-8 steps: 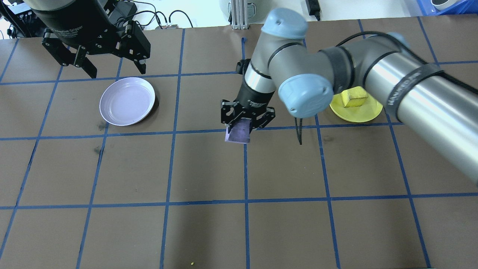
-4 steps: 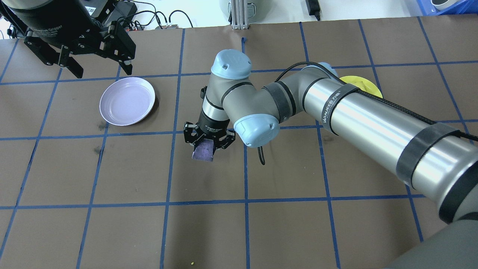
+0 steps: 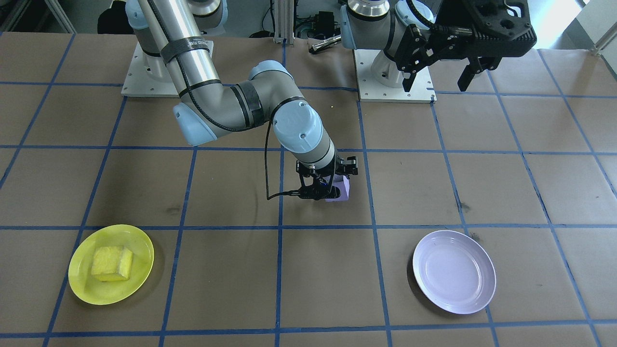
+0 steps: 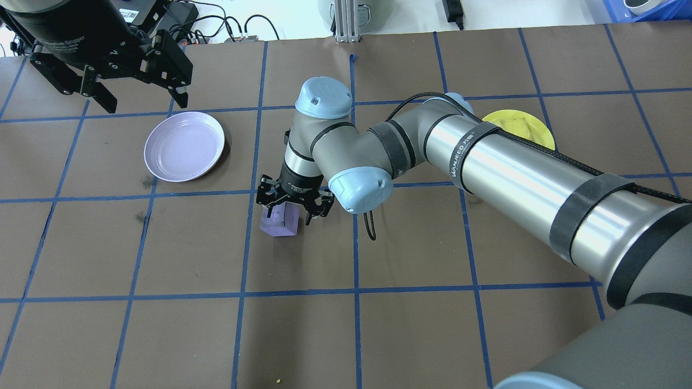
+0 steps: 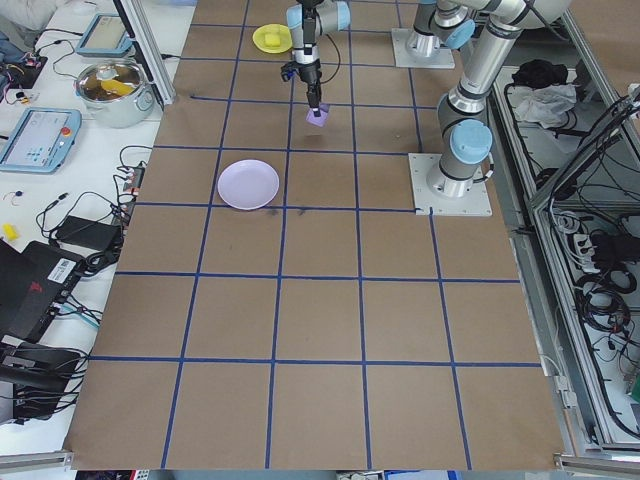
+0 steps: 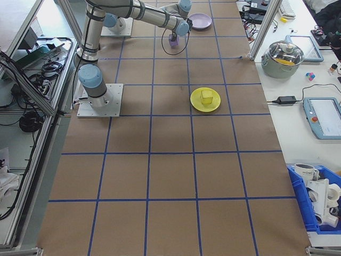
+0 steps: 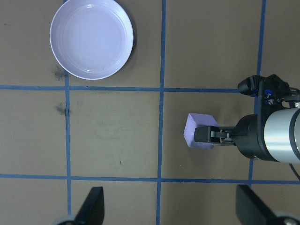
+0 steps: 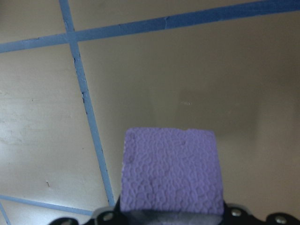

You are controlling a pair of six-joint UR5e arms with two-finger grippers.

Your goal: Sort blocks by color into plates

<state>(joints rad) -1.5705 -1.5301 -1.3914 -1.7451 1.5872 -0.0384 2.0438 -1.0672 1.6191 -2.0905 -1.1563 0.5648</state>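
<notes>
A purple block (image 4: 279,222) sits between the fingers of my right gripper (image 4: 289,212), which is open low over the middle of the table. I cannot tell whether the block touches the table. It fills the lower middle of the right wrist view (image 8: 171,171). In the left wrist view the purple block (image 7: 197,129) lies right of and below the empty lavender plate (image 7: 91,37). That lavender plate (image 4: 184,146) lies to the block's left. My left gripper (image 4: 147,105) hangs open beyond the plate. The yellow block (image 3: 112,263) lies in the yellow plate (image 3: 82,286).
My right arm (image 4: 486,162) stretches across the table and covers part of the yellow plate (image 4: 540,134). Cables and an aluminium post (image 4: 346,21) line the far edge. The two arm bases (image 3: 395,77) stand at the robot's side of the table.
My right arm has swung left from beside the yellow plate, carrying the purple block, and brought it down low. My left gripper has drawn back a little to the left, still open.
</notes>
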